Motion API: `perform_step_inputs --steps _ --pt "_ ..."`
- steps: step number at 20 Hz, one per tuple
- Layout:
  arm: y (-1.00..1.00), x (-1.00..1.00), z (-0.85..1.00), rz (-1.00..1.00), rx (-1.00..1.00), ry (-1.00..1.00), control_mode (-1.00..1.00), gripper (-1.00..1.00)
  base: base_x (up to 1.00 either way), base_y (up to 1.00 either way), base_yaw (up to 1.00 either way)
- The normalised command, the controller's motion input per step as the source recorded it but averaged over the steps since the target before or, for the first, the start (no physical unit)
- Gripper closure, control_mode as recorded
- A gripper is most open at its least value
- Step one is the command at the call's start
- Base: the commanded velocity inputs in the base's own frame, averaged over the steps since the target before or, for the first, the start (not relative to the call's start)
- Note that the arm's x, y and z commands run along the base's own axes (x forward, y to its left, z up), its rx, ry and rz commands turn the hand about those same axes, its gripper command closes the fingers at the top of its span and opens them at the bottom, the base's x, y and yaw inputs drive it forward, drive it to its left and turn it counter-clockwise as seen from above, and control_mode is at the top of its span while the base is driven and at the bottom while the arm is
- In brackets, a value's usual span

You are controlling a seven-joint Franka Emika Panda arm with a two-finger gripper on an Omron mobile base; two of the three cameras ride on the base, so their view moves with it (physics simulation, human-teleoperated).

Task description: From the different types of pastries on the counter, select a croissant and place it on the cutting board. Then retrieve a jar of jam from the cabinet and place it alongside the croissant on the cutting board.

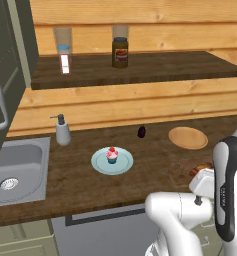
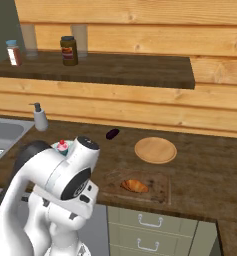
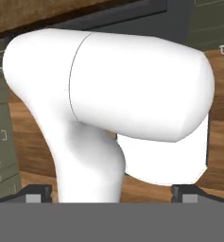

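Croissant (image 2: pixel 134 186) lies on the cutting board (image 2: pixel 162 187), a dark board flush with the near edge of the counter (image 2: pixel 210 165); first half of the task looks done. What remains, in our judgement, is the jar of jam. The brown jar with a black lid (image 2: pixel 68 50) on the far shelf (image 2: pixel 140 70) is it. A dark cabinet door (image 1: pixel 12 60) stands at far left in the left base view; its inside is hidden from us.

Gripper (image 3: pixel 112 193): the two dark tips stand wide apart at the bottom of the hand view, with nothing between them.

Handling, as we judge it: a small jar should be stiff, smooth-sided and likely slippery, heavier than the pastry, breakable if dropped. We would take it across the body below the lid, fingers level, not by the lid. The croissant is soft and flaky, so the jar should be set beside it, not against it.

Room: the bare part of the board is to the right of the croissant and just behind it. Round wooden plate (image 2: pixel 155 149) sits just beyond the board; small dark purple object (image 2: pixel 112 133) farther left; cupcake (image 1: pixel 112 154) on its blue plate (image 1: pixel 99 164) left again; soap dispenser (image 1: pixel 62 130) and sink (image 1: pixel 25 170) far left. The shelf overhangs the back wall, so a lift from it needs care over that edge.
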Motion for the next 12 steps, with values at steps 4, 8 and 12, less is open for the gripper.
perform_step_inputs --steps 4,8,12 --pt "0.00 0.00 0.00 0.00 0.00 0.00 1.00 -1.00 -0.30 0.12 0.00" --pt "0.17 -0.24 -0.08 0.00 -0.04 -0.04 -1.00 -1.00 -0.14 0.09 0.00" --pt "0.57 -0.95 0.00 0.00 -0.28 -0.24 -1.00 -1.00 0.00 0.00 0.00"
